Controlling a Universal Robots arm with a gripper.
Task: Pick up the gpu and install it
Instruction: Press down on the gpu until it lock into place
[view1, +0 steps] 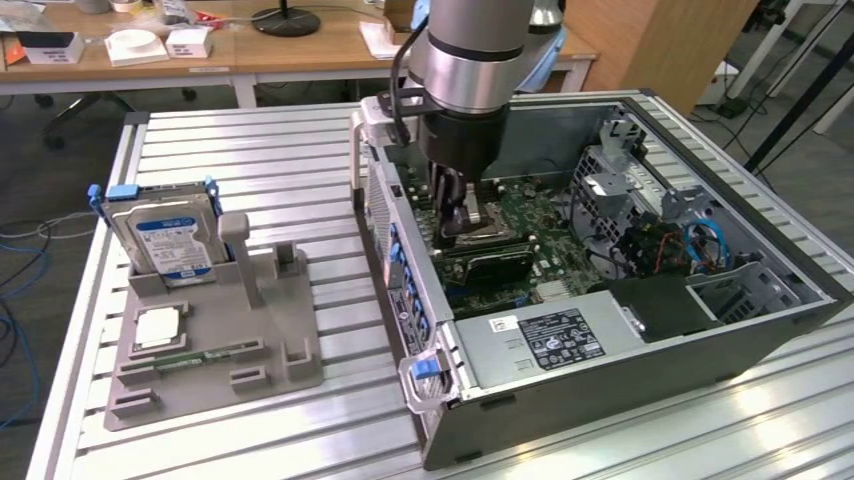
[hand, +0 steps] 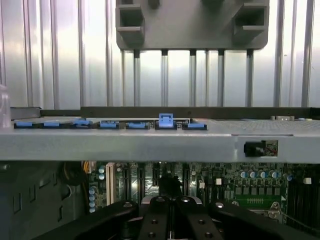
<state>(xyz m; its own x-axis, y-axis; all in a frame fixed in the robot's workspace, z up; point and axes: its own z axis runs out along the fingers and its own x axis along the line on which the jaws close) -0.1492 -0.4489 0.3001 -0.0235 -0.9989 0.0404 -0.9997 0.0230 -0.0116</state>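
Hand (view1: 461, 212) closed tight, lowered inside open computer case (view1: 747, 330), over motherboard (view1: 534, 235), gpu (view1: 483, 262) just beside.

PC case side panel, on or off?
Off. The computer case lies on its side, open on top: motherboard, power supply and drive cage are exposed, with the gripper lowered inside.

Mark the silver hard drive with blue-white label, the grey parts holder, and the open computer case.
Silver hard drive (view1: 167, 240), exterior view, its label.
Grey parts holder (view1: 274, 330), exterior view, bare base.
Open computer case (view1: 774, 335), exterior view, side wall.
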